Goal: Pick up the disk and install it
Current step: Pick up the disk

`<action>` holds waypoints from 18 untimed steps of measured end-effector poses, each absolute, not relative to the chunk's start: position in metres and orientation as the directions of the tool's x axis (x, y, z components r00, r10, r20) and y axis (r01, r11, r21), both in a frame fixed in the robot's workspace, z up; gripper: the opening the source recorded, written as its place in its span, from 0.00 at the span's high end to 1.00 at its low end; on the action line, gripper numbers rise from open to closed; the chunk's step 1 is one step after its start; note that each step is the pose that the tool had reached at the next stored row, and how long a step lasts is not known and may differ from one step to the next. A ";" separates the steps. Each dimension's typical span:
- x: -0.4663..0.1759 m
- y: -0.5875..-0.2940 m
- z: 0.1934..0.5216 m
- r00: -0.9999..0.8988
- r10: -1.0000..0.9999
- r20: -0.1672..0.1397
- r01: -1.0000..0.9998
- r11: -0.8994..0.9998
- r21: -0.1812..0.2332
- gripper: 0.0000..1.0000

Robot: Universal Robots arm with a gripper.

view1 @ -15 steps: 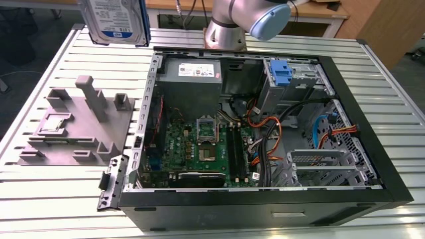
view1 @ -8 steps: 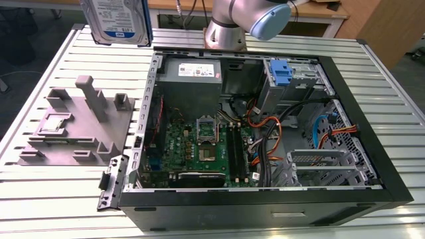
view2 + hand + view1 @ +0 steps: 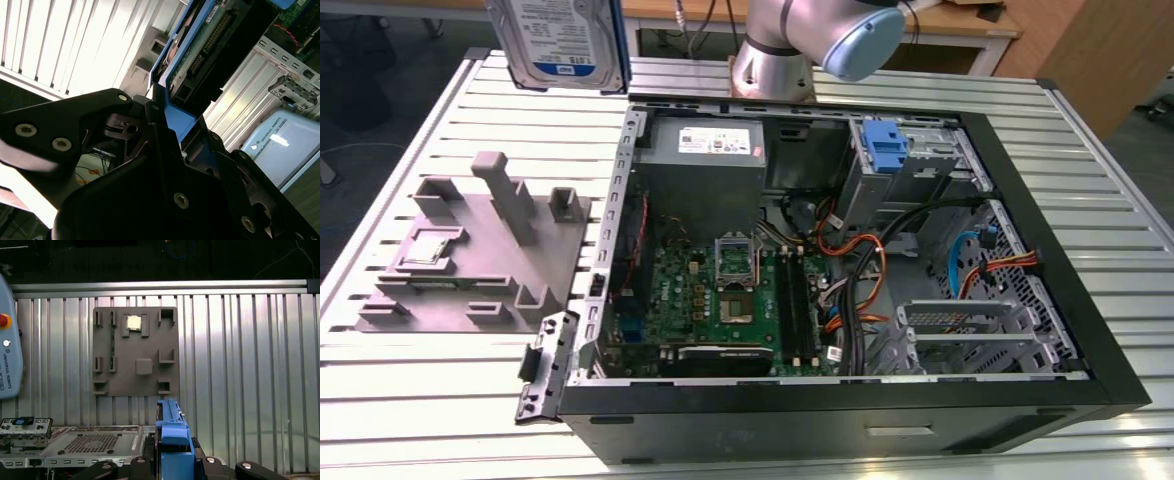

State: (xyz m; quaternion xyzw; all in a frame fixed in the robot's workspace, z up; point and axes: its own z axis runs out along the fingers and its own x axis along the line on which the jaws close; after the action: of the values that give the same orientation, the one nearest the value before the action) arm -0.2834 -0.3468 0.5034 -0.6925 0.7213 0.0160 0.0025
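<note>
The disk [image 3: 560, 40], silver-grey with a white-and-blue label and a blue carrier frame, hangs upright high above the table's far corner at the exterior view's left, beyond the open computer case [image 3: 1067, 330]. In the second wrist view my gripper [image 3: 170, 135] is shut on the disk [image 3: 200, 45]. Its black fingers [image 3: 125, 200] clamp the blue frame, and the drive's green circuit board faces the camera. In the first wrist view the disk [image 3: 172, 427] appears edge-on as a blue strip rising from my gripper [image 3: 172, 462].
The case lies open with its motherboard [image 3: 720, 290], cables and a narrow blue bracket [image 3: 887, 150] in the drive bay. A grey fixture plate [image 3: 480, 250] to the case's left in the exterior view holds a small silver chip [image 3: 133, 322]. The arm's base [image 3: 781, 50] stands behind the case.
</note>
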 end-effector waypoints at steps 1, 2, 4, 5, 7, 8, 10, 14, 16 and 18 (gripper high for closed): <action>-0.283 -0.347 0.503 -0.041 -0.999 -0.026 -0.999 0.040 0.020 0.64; -0.282 -0.347 0.503 -0.041 -0.999 -0.026 -0.999 0.040 0.020 0.64; -0.281 -0.347 0.503 -0.041 -0.999 -0.026 -0.999 0.040 0.020 0.64; -0.281 -0.347 0.503 -0.041 -0.999 -0.026 -0.999 0.040 0.020 0.64; -0.280 -0.347 0.503 -0.041 -0.999 -0.026 -0.999 0.040 0.020 0.64; -0.279 -0.347 0.503 -0.041 -0.999 -0.026 -0.999 0.040 0.020 0.64; -0.278 -0.347 0.503 -0.041 -0.999 -0.026 -0.999 0.040 0.020 0.64; -0.276 -0.347 0.503 -0.041 -0.999 -0.026 -0.999 0.040 0.020 0.64; -0.275 -0.347 0.503 -0.041 -0.999 -0.026 -0.999 0.040 0.020 0.64; -0.274 -0.347 0.503 -0.041 -0.999 -0.026 -0.999 0.040 0.020 0.64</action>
State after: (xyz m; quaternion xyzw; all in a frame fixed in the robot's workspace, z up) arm -0.2739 -0.3469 0.5033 -0.6925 0.7212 0.0160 0.0025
